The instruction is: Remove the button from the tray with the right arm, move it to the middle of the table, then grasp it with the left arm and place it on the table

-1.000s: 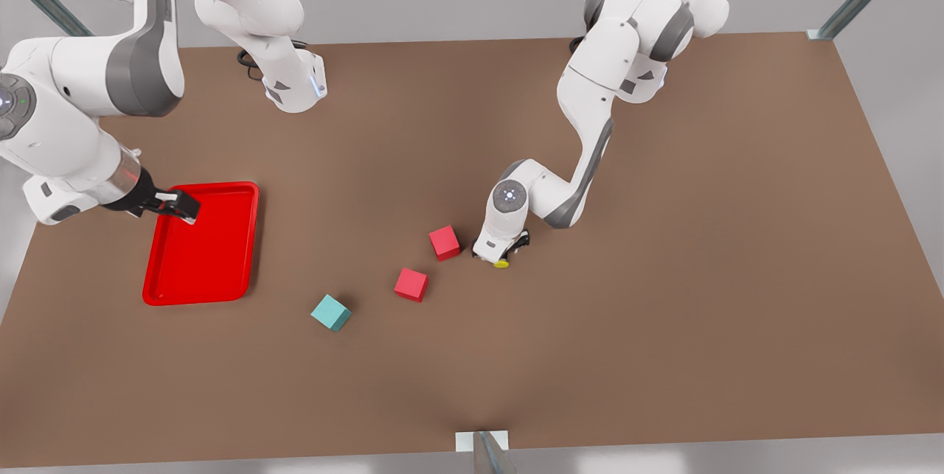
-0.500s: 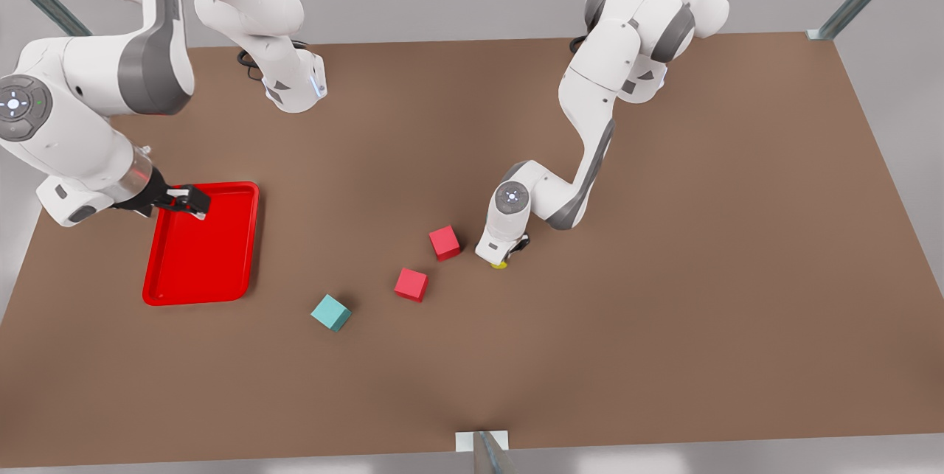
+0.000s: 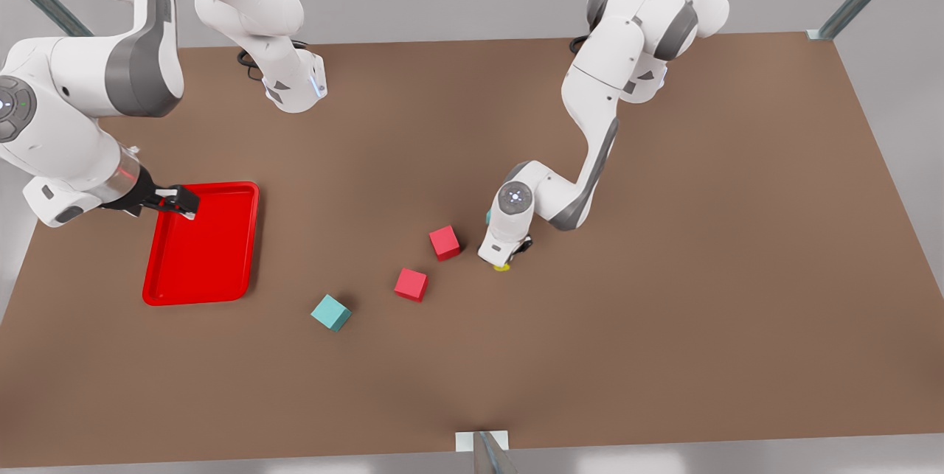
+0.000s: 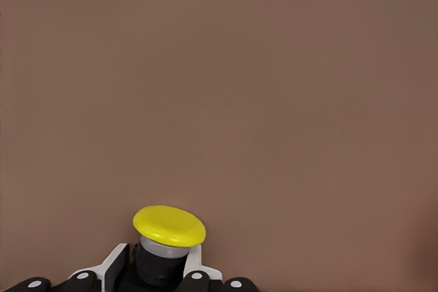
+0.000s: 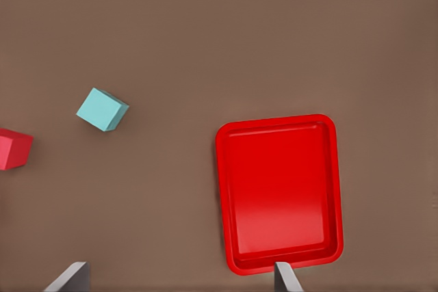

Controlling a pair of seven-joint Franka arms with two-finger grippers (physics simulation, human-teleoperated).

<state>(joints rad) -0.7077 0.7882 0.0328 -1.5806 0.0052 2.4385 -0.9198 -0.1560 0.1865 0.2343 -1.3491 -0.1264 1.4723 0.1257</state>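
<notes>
Holding the button (image 4: pixel 169 237) by its black base, left gripper (image 3: pixel 507 256) low over the counter (image 3: pixel 664 275) near its middle — jaws closed on the base from both sides, yellow cap poking out past the fingertips (image 4: pixel 194 264). From the front view, just a sliver of yellow cap (image 3: pixel 502 266) showing under the wrist, close to the counter surface; cannot tell whether touching it. Nearest red cube (image 3: pixel 444 242) just beside, toward the front view's left; second red cube (image 3: pixel 411 284) a bit farther that way and nearer the camera; teal cube (image 3: pixel 330 312) farther still along the same diagonal.

Hanging above the far edge of the red tray (image 3: pixel 200 245), right gripper (image 3: pixel 180 203) at the front view's left — jaws spread wide, gripping nothing, grey fingertips (image 5: pixel 70 278) well apart in the right wrist view. Tray (image 5: pixel 280 193) lying flat on the counter, well apart from the button and the cubes. Seen from the same wrist view: teal cube (image 5: pixel 102 109) off to one side of the tray, one red cube (image 5: pixel 14 148) cut off at the picture's edge.
</notes>
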